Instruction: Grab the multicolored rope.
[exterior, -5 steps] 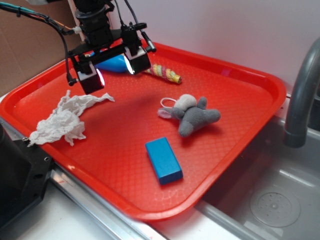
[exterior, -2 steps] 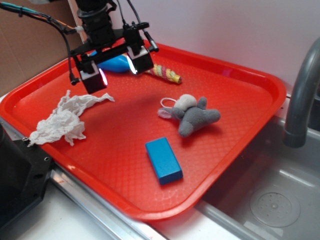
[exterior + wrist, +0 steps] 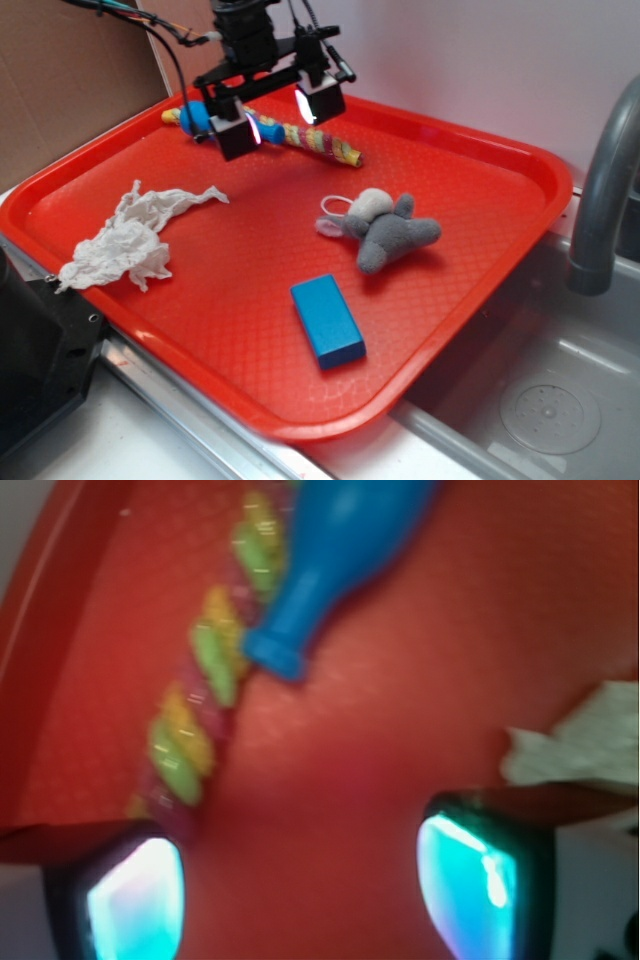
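Now the gripper [image 3: 277, 113] has shifted from frame left toward upper centre, fingers [image 3: 235, 133] spread wide, empty, hovering over the multicolored rope [image 3: 322, 144] at the red tray's [image 3: 520, 240] far edge. Approach nearly aligned. Blue bottle [image 3: 335, 555] lies touching the rope, crowding the grasp; white cloth [image 3: 125, 240] well apart.
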